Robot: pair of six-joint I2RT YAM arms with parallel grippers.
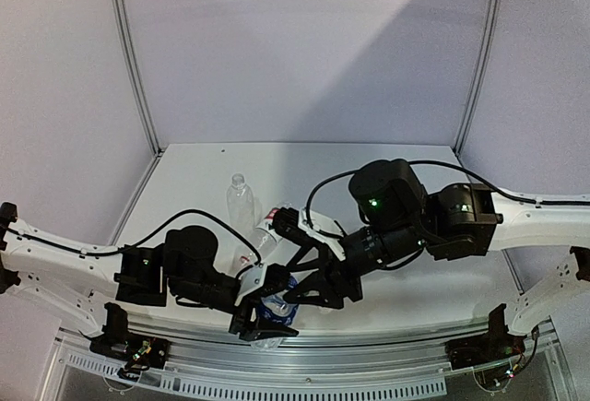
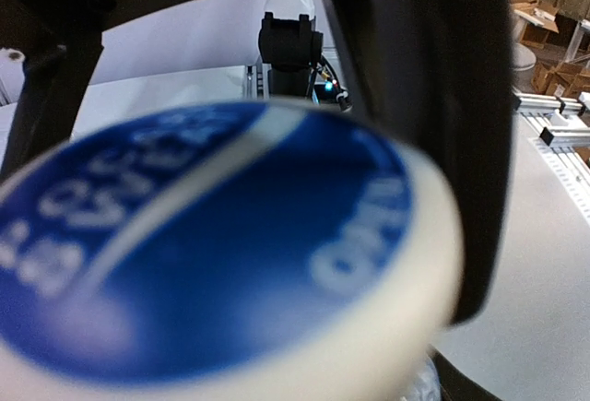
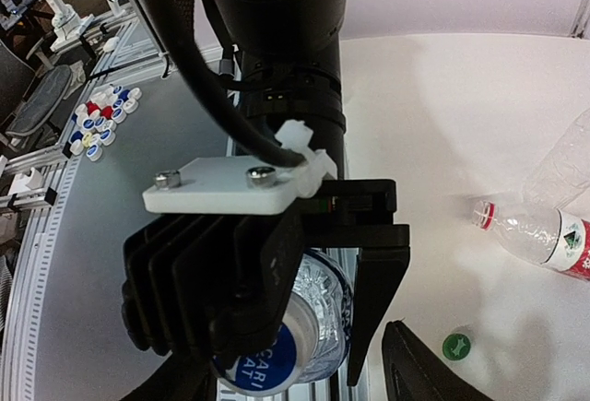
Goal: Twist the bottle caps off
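Workshop-type lab; alu rails point(image 2: 551, 108), boxes point(image 2: 546, 16)

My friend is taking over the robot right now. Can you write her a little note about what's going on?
Left gripper: shut on the blue-label bottle at the near table edge; its blue cap is on.
Right gripper: open, jaws seemingly either side of that cap.
Elsewhere: the red-label bottle lies on the table, apparently uncapped, with the green cap loose nearby. The unlabelled bottle stands behind; its cap is unclear.
Done: one cap off, it seems.
Left: unscrew the blue cap, then check the unlabelled bottle.
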